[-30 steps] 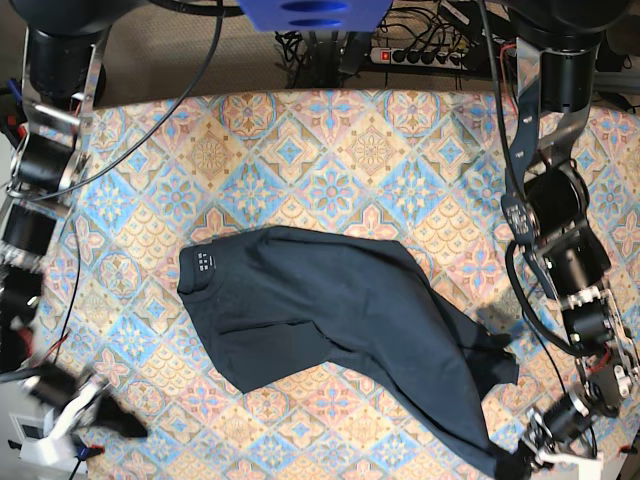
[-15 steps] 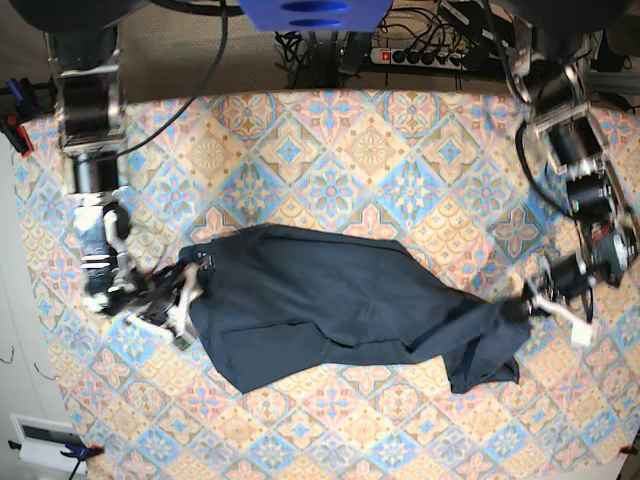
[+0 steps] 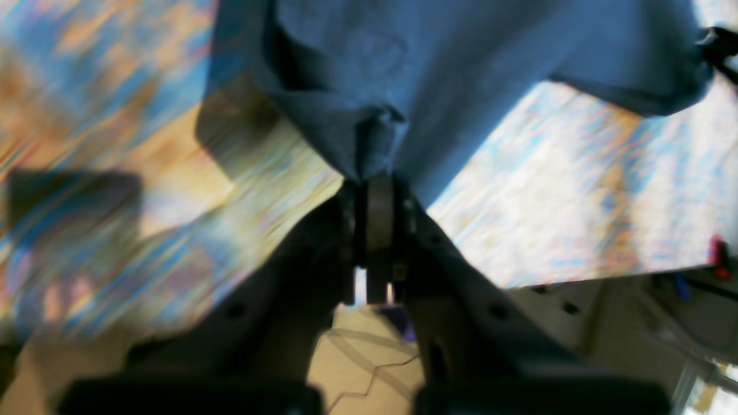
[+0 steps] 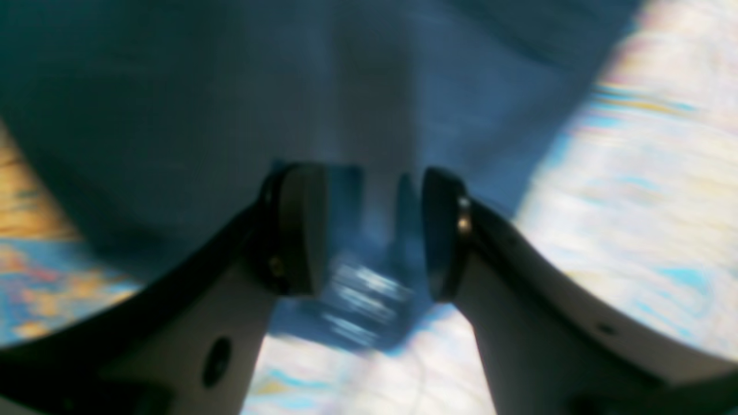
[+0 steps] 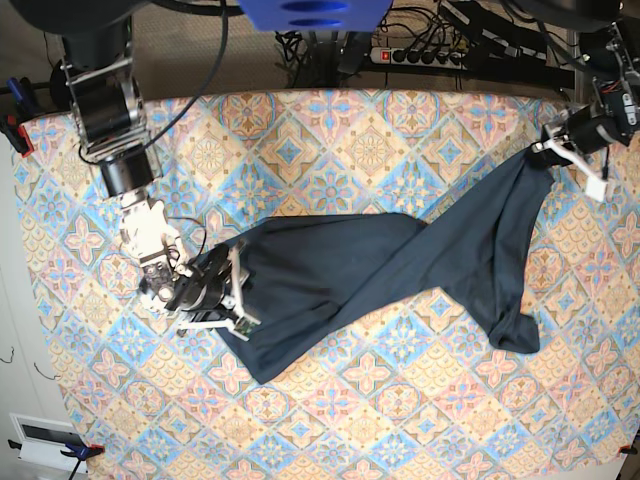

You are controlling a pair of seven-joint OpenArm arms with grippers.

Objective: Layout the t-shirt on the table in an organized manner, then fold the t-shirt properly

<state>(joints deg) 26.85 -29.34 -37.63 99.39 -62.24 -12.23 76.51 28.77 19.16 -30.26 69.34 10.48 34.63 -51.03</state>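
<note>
Now — left pincer (image 3: 375,190) clamped on t-shirt (image 5: 380,265) | right pincer (image 4: 369,230) agape — straddling shirt fabric

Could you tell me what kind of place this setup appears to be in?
Probably a robotics lab: a table under a patterned cloth, two arms working a t-shirt, the left gripper and right gripper both at it, a power strip with cables behind.

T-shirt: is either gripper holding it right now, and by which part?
The left gripper is shut on an edge of the t-shirt, lifting it. The right gripper straddles another edge, jaws apart.
</note>
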